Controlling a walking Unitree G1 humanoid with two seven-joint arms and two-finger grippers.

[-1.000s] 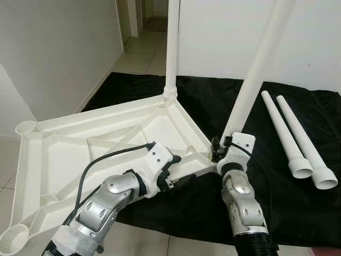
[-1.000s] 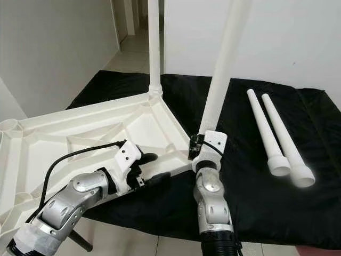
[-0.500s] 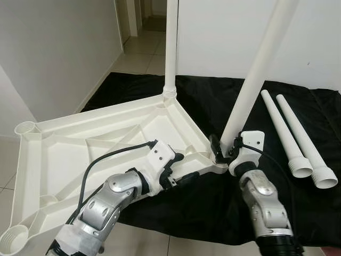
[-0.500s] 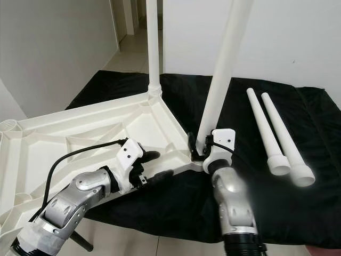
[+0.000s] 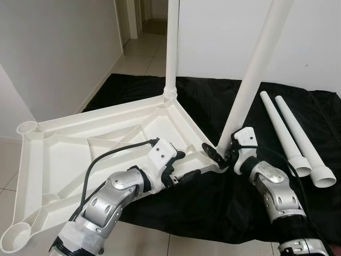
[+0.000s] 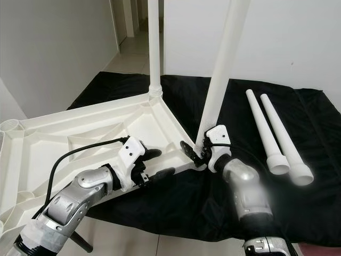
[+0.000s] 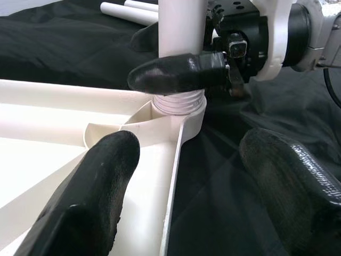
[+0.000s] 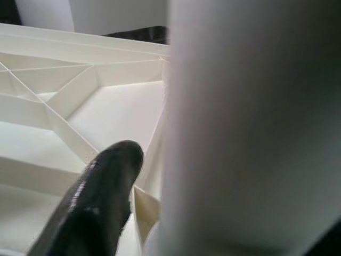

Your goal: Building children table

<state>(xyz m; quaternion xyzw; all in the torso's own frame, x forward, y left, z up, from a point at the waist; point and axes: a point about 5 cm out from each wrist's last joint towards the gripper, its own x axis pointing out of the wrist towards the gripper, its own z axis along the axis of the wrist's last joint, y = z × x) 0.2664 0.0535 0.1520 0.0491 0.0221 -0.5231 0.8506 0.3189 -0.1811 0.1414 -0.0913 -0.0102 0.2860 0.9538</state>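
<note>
Lying upside down, the white plastic tabletop (image 5: 96,144) rests partly on the black cloth (image 5: 298,202) and partly out over the tiled floor (image 5: 144,53), its ribbed underside facing up. At the tabletop's far corner a white leg (image 5: 172,48) stands upright in its socket. At the near corner, the one closest to the right arm, a second leg (image 5: 254,69) sits in its threaded socket and leans slightly away from the tabletop. The right gripper (image 5: 219,154) is open around the base of this second leg just above the socket; in the left wrist view one black finger (image 7: 181,72) lies across the front of the leg and the other shows behind it. The left gripper (image 5: 184,166) is beside that same corner with its fingers spread apart, one over the tabletop's inner side and one over the cloth outside the rim, straddling the edge; contact with the rim cannot be judged. Well apart from the tabletop, beyond the right arm, two loose legs (image 5: 295,138) lie side by side on the cloth, flared ends toward the robot.
</note>
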